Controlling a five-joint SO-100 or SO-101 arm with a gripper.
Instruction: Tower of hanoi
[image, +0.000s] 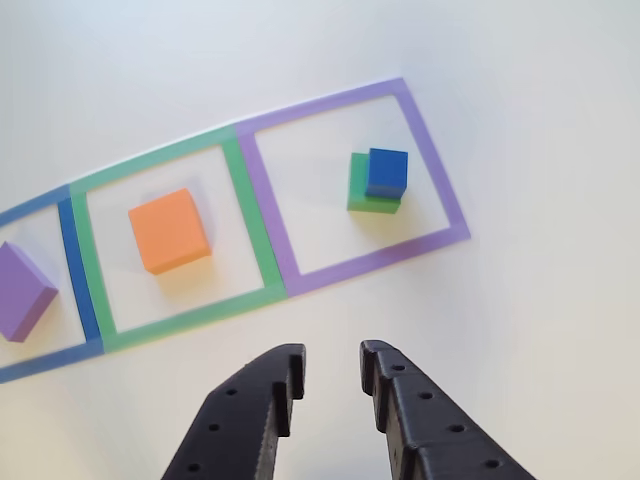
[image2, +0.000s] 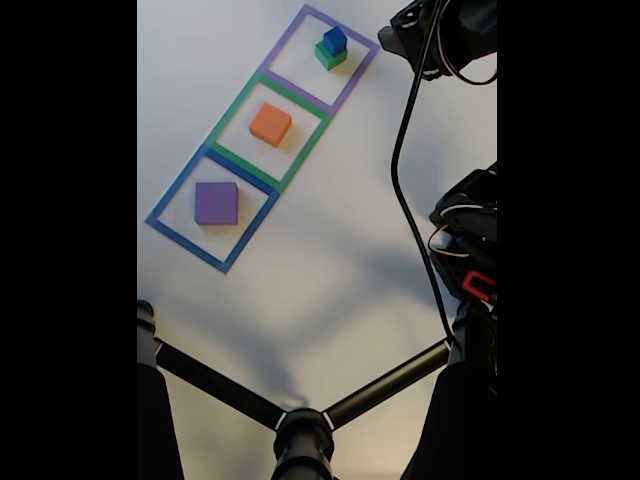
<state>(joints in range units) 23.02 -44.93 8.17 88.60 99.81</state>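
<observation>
Blue cube (image: 387, 171) sits atop green cube (image: 361, 190), gripper (image: 332, 362) empty

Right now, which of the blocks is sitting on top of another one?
The blue block. It rests on the green block inside the purple square; the orange block and the purple block each lie alone in their own squares.

Bare worktop (image: 520, 310) lies open between the hand (image: 333, 365) and the purple frame (image: 380, 262). Inside it, the blue cube (image: 387, 171) stacked on the green block (image: 362, 195) leaves room all round.
</observation>
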